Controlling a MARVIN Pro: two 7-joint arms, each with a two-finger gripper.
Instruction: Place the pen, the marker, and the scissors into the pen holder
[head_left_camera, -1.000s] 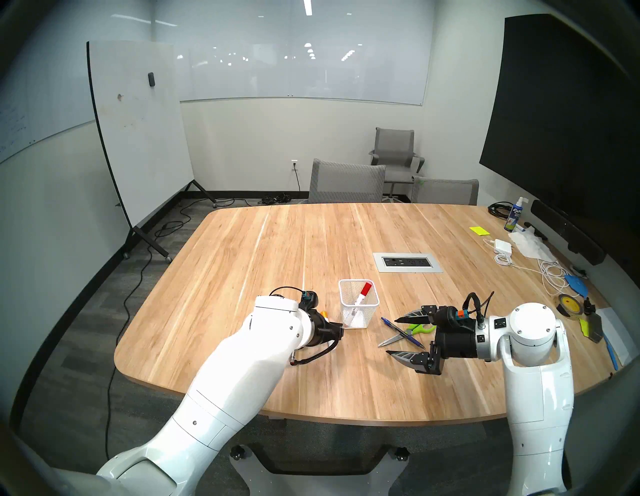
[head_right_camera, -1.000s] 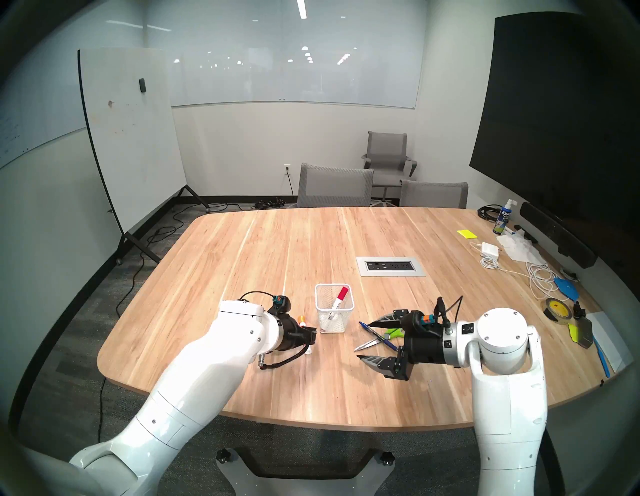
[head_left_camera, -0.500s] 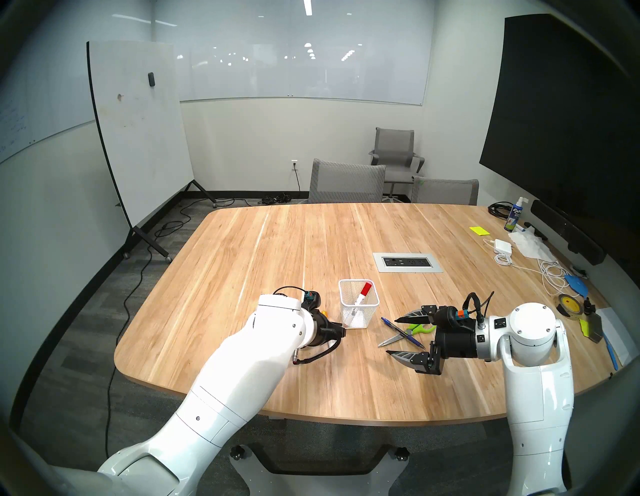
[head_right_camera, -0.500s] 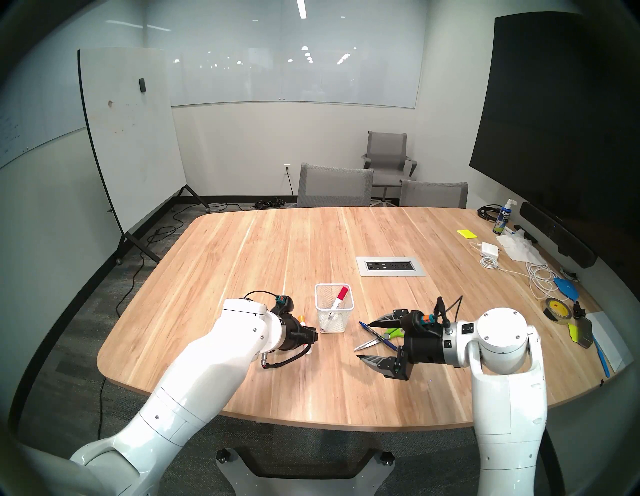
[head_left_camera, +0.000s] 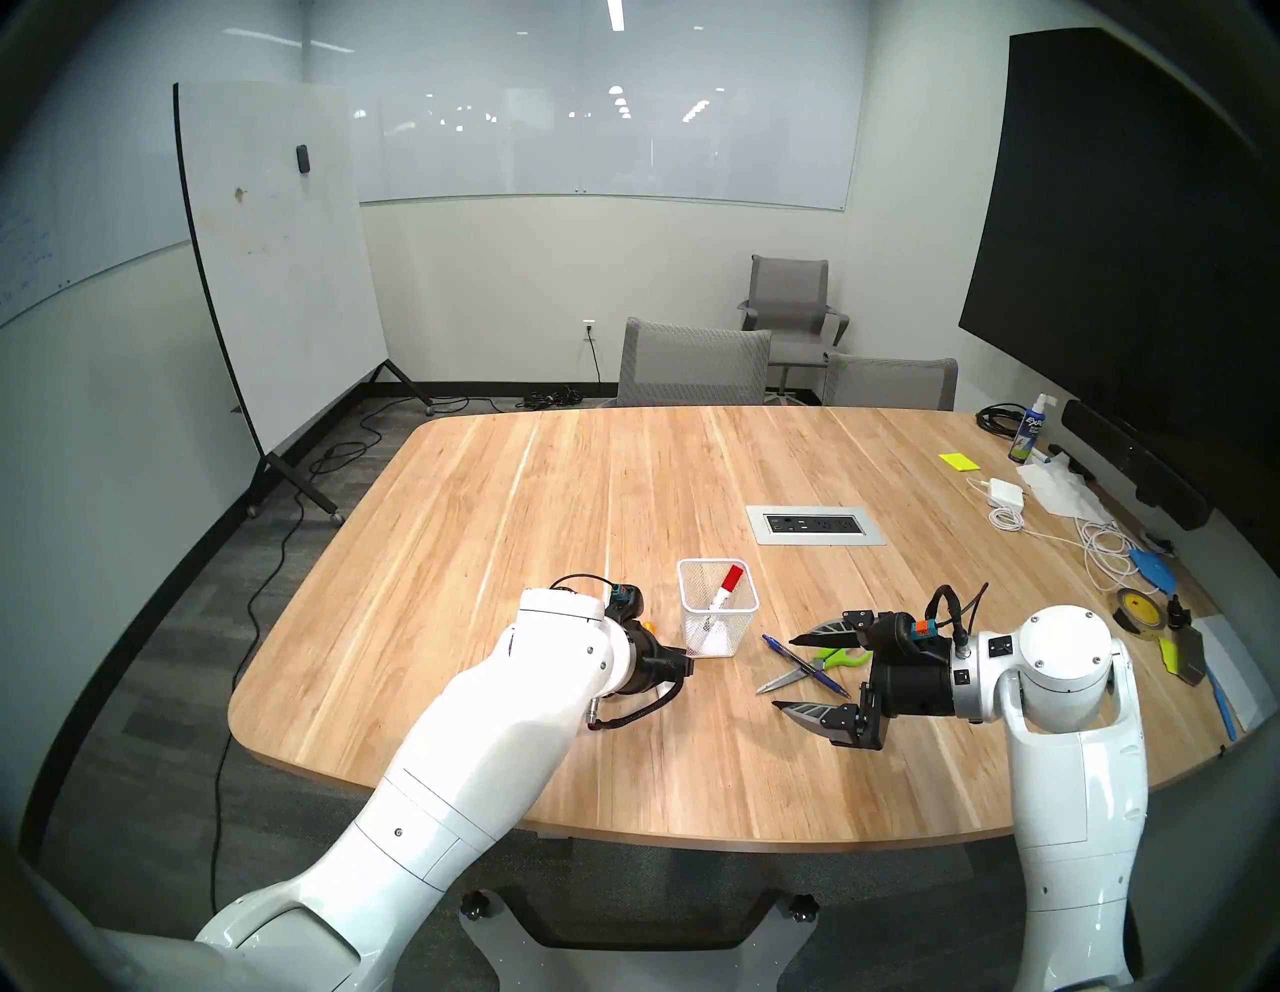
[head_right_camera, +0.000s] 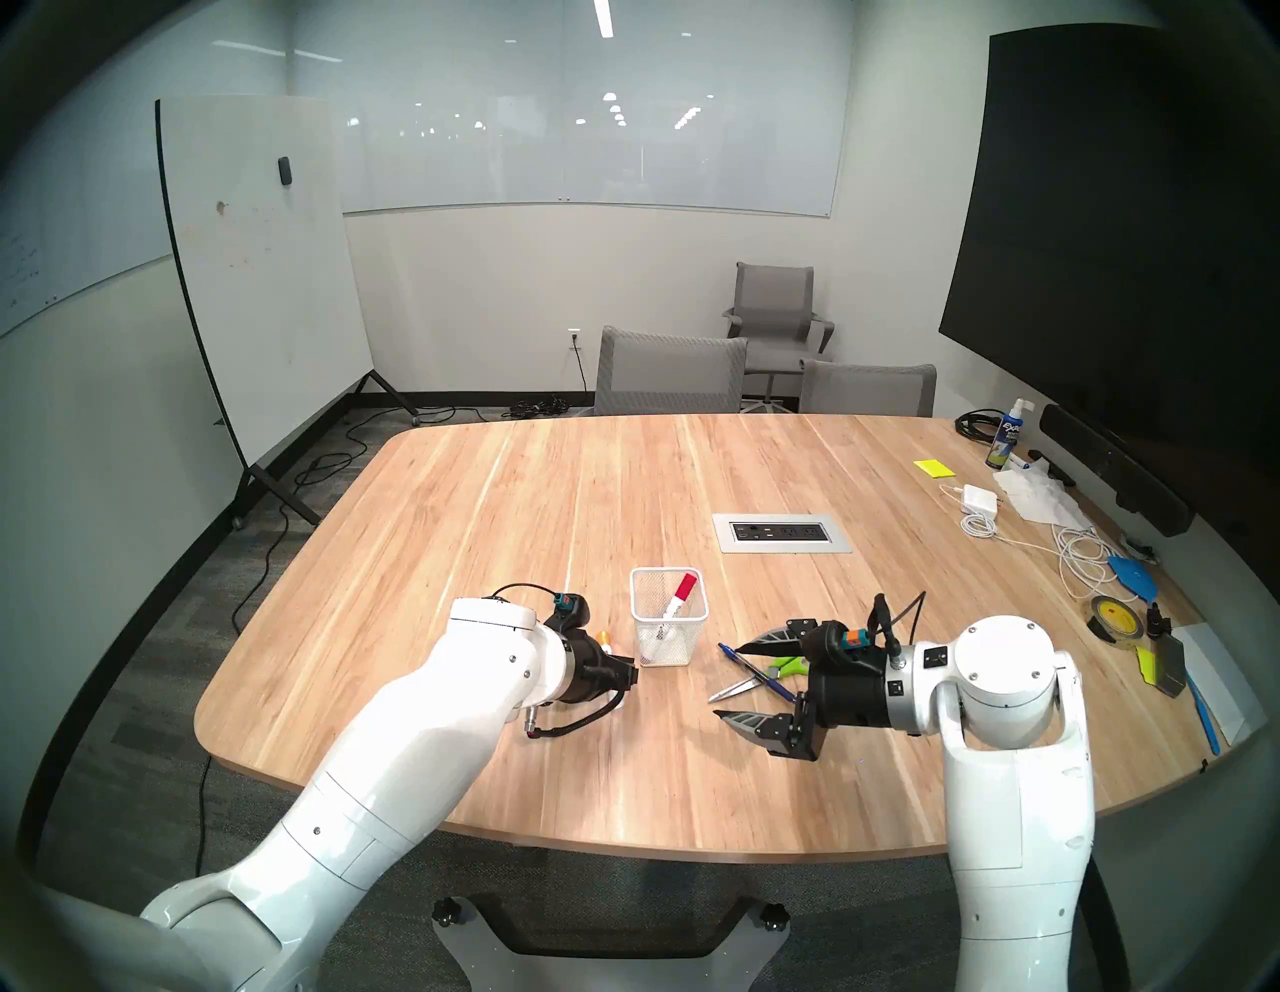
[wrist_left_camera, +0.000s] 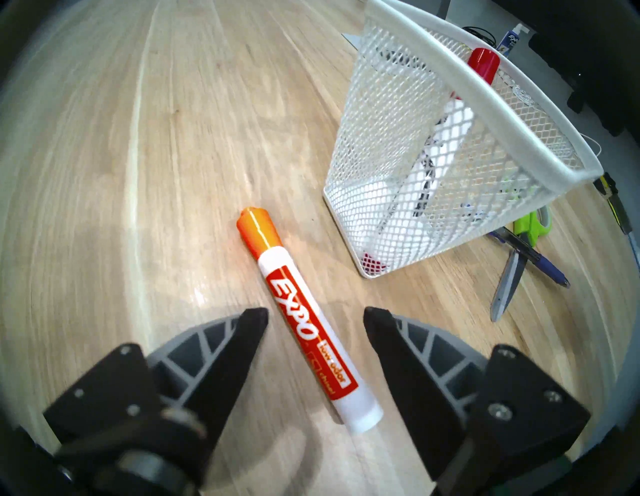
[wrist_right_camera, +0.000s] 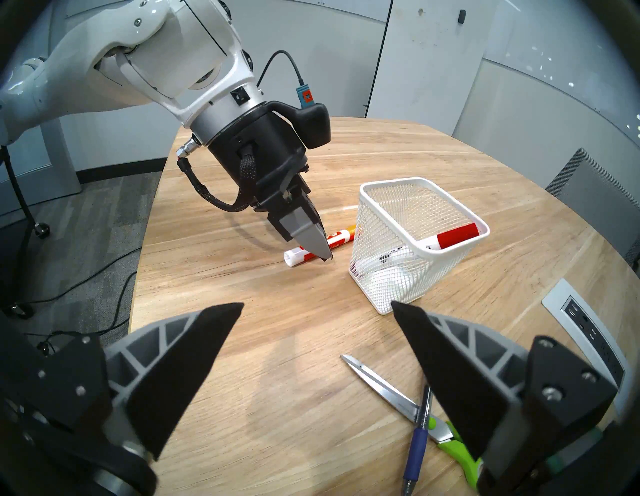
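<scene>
Right now I see a wooden table (head_left_camera: 526, 499) with a white mesh pen holder (head_left_camera: 717, 609) standing upright near its middle. A red-capped marker (head_left_camera: 727, 585) leans inside the holder, cap up.

My left gripper (wrist_left_camera: 315, 315) hangs low over an orange-capped marker (wrist_left_camera: 304, 318) that lies flat on the table just beside the holder, on its left in the head view. From the left wrist camera its two fingers stand apart, one on each side of the marker's white barrel, with wood showing between each fingertip and the barrel. They appear not to touch it, though the side view from the right wrist hides part of the marker behind the near finger (wrist_right_camera: 311, 239), so I cannot be sure how close the tips are to the table.

My right gripper (head_left_camera: 796, 675) is spread wide and holds nothing. It hovers above the table to the right of the holder, pointing toward it.

Just beside that gripper lie the scissors (wrist_right_camera: 408, 405), green handles to the right in the head view, blades shut and pointing left and slightly toward the table's near edge. The blue pen (wrist_right_camera: 420, 433) lies across them, touching them. Both rest flat on the table, outside the holder.
</scene>
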